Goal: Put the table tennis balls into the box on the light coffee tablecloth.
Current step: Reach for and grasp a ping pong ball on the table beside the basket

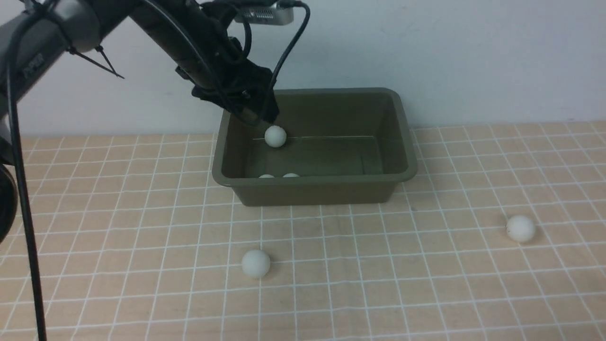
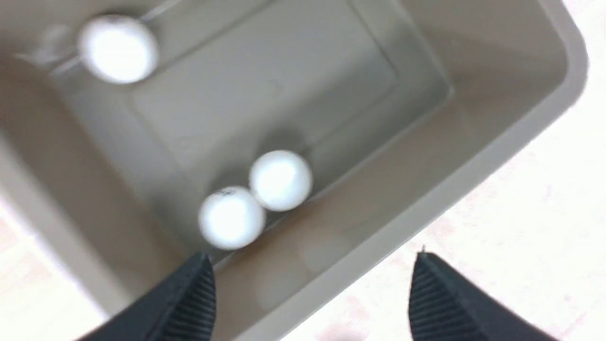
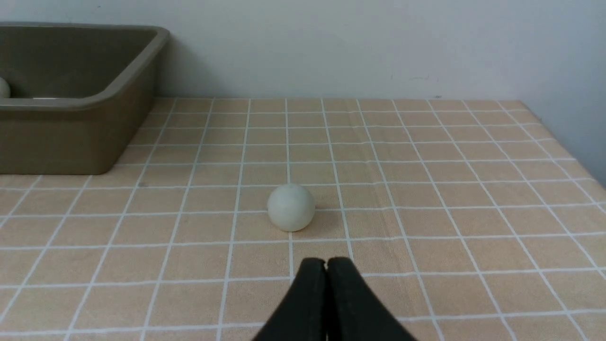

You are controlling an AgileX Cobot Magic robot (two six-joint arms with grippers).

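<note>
Three table tennis balls (image 1: 275, 136) are in the box (image 1: 405, 137), upper centre; left gripper (image 2: 310, 272) spread apart above it, right gripper (image 3: 325, 267) pinched together. Two on the tablecloth (image 1: 142, 213) lower down might roll if clipped.

Place: you're at a robot lab test bench, by the look of it.
Backdrop: a plain white wall (image 1: 473, 57) runs across 12 o'clock.
Cover: a tan gridded tablecloth (image 1: 118, 213) spreads below it.
Rig: your left arm (image 1: 57, 23) enters at 10 o'clock, trailing a black cable (image 1: 24, 213).
</note>
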